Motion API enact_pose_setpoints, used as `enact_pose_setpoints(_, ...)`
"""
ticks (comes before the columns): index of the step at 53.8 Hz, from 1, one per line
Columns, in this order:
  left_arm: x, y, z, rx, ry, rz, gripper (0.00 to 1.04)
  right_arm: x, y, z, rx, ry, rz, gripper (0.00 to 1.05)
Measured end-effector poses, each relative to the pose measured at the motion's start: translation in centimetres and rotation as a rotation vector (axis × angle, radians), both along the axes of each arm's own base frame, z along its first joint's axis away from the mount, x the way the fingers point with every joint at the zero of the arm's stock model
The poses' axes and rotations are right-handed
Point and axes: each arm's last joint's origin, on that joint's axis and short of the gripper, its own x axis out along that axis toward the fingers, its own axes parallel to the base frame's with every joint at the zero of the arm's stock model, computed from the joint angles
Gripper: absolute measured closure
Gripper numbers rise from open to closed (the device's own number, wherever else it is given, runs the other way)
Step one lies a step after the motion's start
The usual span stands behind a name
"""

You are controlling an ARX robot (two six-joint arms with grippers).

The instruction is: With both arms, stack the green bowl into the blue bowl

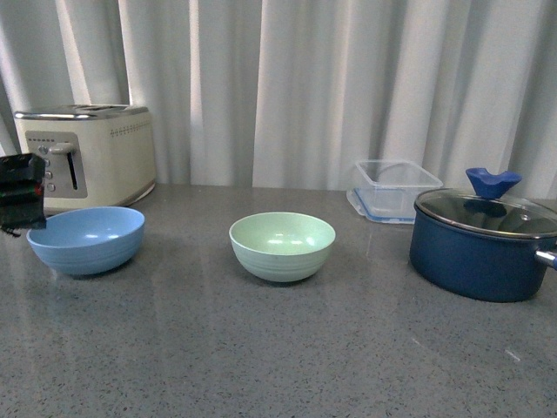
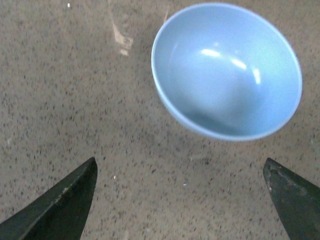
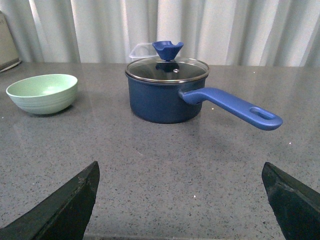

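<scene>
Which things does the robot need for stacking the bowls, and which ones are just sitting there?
For the job:
green bowl
blue bowl
left end effector, open above the blue bowl
right end effector, open

Just lying about:
toaster
blue pot with its lid on
clear box

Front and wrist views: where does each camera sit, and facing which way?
Front view: on the body, facing across the table at blue bowl, green bowl, pot; left arm at left edge.
Left wrist view: above, looking down on the blue bowl; open left claw tips show.
Right wrist view: low, level toward pot and green bowl; open right claw tips show.
Shared: front and right wrist both show green bowl and pot.
</scene>
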Motion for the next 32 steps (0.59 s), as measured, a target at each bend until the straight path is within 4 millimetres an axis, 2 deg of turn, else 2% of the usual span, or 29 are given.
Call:
enact_pose_setpoints(7,2.3,-0.1,0.5,0.051,-0.016,0.049,0.07,0.0,0.0,0.0,0.0,0.0,0.001,0.1)
enact_pose_setpoints(32,8.3,1.8,-2.7,0.045,0.037,0.127,0.07,0.0,0.0,0.0,0.0,0.0,0.0,0.1)
